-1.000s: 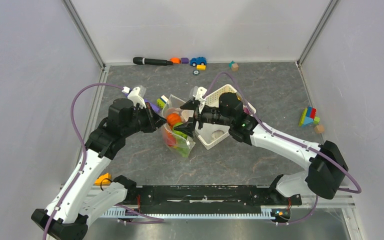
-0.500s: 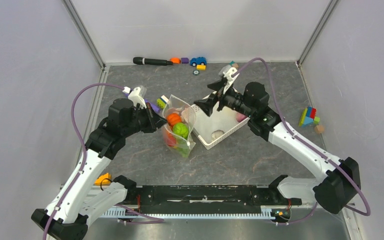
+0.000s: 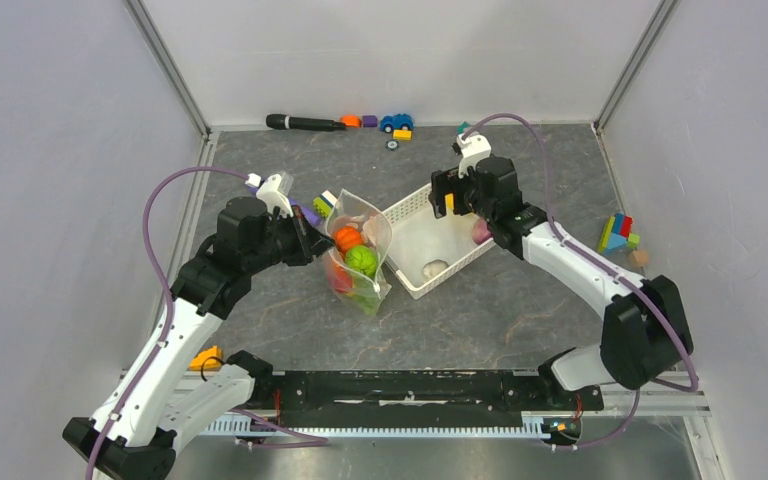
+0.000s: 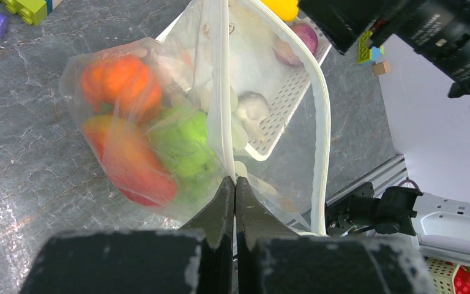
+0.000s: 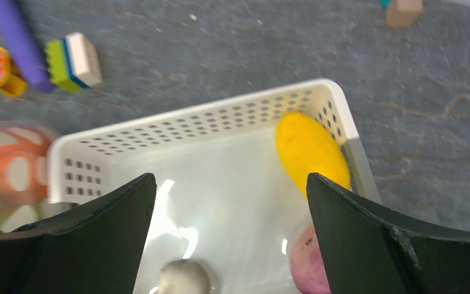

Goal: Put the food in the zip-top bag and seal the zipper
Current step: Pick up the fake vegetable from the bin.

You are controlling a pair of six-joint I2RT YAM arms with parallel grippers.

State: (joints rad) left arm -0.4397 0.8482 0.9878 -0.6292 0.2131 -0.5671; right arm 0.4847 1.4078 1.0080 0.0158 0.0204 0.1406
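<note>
The clear dotted zip-top bag (image 3: 360, 272) stands open beside the white basket (image 3: 464, 264). My left gripper (image 4: 234, 181) is shut on the bag's mouth edge, right at the white zipper (image 4: 216, 92). Inside the bag lie an orange pumpkin (image 4: 120, 79), a green fruit (image 4: 180, 141) and a red-orange piece (image 4: 131, 168). My right gripper (image 5: 229, 184) hovers open over the basket's (image 5: 196, 119) far end, holding nothing. In the basket are a yellow mango (image 5: 312, 150), a purple onion (image 5: 309, 263) and a pale grey piece (image 5: 183, 277).
A black microphone (image 3: 305, 123) and small toys (image 3: 395, 123) lie along the back wall. Coloured blocks (image 3: 617, 235) sit at the right, more blocks (image 3: 322, 204) just behind the bag. An orange item (image 3: 205, 357) lies by the left arm's base.
My right arm has pulled away from the bag's mouth and swung back right, over the basket's far end. The left gripper and the bag have stayed put.
</note>
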